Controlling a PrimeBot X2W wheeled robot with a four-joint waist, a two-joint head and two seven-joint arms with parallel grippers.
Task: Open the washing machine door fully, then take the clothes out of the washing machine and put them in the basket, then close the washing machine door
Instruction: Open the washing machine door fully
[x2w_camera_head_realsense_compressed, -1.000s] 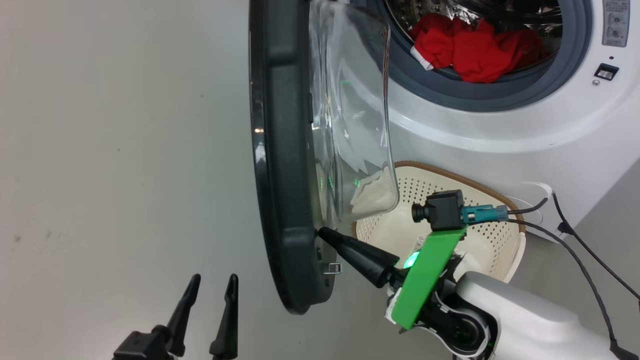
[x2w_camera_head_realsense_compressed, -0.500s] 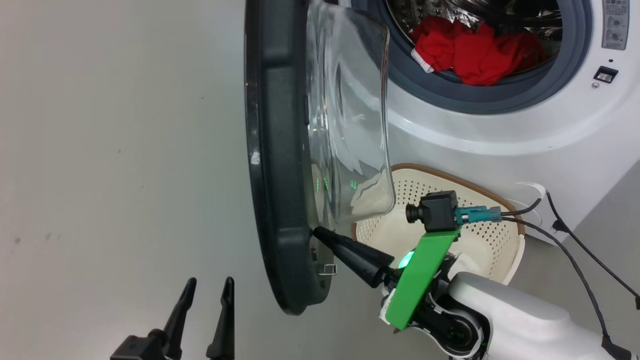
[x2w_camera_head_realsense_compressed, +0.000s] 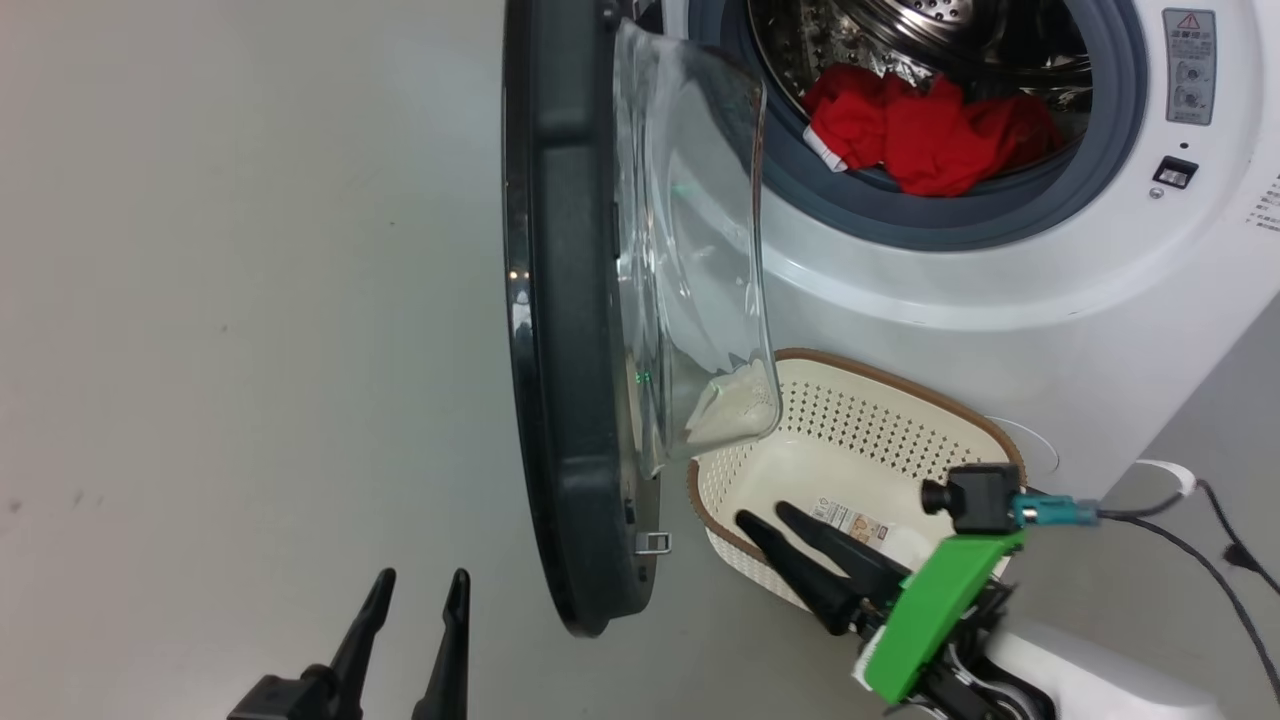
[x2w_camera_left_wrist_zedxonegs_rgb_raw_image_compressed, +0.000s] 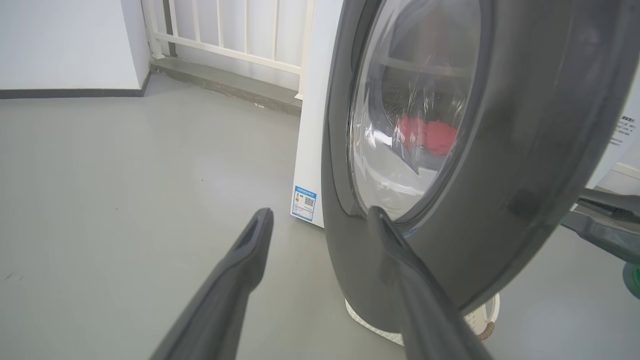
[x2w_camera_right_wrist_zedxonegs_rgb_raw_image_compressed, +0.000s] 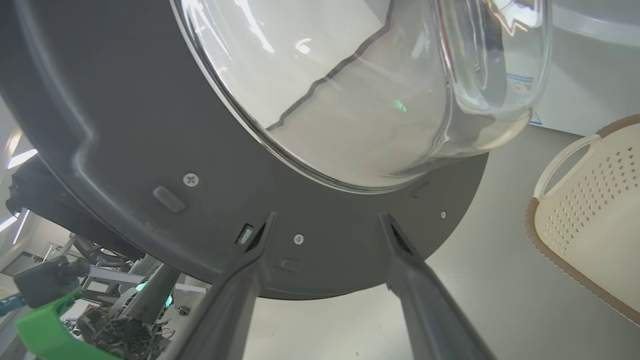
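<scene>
Door (x2w_camera_head_realsense_compressed: 570, 330) hangs approx. square to the washer (x2w_camera_head_realsense_compressed: 1000, 290) front. Its glass bowl (x2w_camera_head_realsense_compressed: 700, 250) bulges over the near end of the basket (x2w_camera_head_realsense_compressed: 860, 420), which sits on the floor (x2w_camera_head_realsense_compressed: 250, 300). Clothes (x2w_camera_head_realsense_compressed: 920, 130), red w/ a bit of white trim, lie in the drum (x2w_camera_head_realsense_compressed: 930, 20) mouth; none in the basket. Right gripper (x2w_camera_head_realsense_compressed: 765, 514) is low over the basket, jaws spread, nothing btwn them, apart from the door. Left gripper (x2w_camera_head_realsense_compressed: 424, 577) hovers on the door's outer side, jaws also wide, empty.

Risks, as I judge them:
- Door prob. isn't fully back, so it could drift inward and crowd the reach to the drum.
- A reach up for the clothes may clip the bowl or nudge the basket tucked under it.
- Cloth dragged out could snag on the rubber ring (x2w_camera_head_realsense_compressed: 960, 225) or drop beside the basket.
- Cable (x2w_camera_head_realsense_compressed: 1125, 516) off the wrist cam (x2w_camera_head_realsense_compressed: 970, 497) trails away; may catch.

Writing:
- Grey panel (x2w_camera_head_realsense_compressed: 1187, 65) w/ red warning triangle beside the drum, text too small.
- Blue sticker (x2w_camera_left_wrist_zedxonegs_rgb_raw_image_compressed: 304, 203) w/ QR code low on the washer, unreadable.
- Paper label (x2w_camera_head_realsense_compressed: 850, 520) in the basket, print illegible.
- No brand visible.
</scene>
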